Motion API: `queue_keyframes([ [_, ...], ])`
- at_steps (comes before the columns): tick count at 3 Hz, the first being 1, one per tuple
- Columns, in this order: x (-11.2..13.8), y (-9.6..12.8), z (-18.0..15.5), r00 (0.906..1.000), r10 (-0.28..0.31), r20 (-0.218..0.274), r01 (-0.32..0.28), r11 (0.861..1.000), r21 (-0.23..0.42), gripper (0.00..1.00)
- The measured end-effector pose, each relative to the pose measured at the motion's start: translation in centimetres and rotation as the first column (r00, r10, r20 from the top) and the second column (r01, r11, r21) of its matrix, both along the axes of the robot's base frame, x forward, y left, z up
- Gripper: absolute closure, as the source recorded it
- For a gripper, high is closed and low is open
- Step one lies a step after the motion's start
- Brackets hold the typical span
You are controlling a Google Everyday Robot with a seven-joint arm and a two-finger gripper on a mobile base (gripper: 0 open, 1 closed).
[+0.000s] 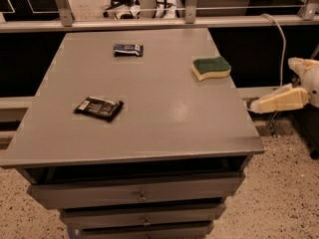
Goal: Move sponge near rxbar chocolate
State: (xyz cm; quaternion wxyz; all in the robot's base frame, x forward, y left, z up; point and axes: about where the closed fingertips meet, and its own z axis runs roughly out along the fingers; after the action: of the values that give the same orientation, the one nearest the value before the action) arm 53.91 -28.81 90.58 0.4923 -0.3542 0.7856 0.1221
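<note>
The sponge (211, 67), dark green on top with pale yellow foam below, lies near the right edge of the grey table top (164, 118), towards the back. The rxbar chocolate (98, 107), a flat black wrapped bar with small white markings, lies at the left middle of the table, far from the sponge. My gripper (256, 104) is a cream-coloured piece off the table's right side. It points left from a little above table height, below and to the right of the sponge, and touches nothing.
A smaller dark blue wrapped bar (128, 49) lies at the back centre of the table. Drawers (142, 195) are under the table top. A metal rail (149, 23) runs behind the table. A cable (282, 44) hangs at the right. The floor is speckled.
</note>
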Motion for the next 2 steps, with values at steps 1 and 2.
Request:
queue_keyframes([
  [1, 2.7, 2.1, 0.7, 0.9947, 0.081, 0.064, -0.085, 0.994, 0.062, 0.0],
  [2, 5.4, 3.0, 0.2, 0.9862, 0.133, 0.099, -0.142, 0.985, 0.094, 0.0],
])
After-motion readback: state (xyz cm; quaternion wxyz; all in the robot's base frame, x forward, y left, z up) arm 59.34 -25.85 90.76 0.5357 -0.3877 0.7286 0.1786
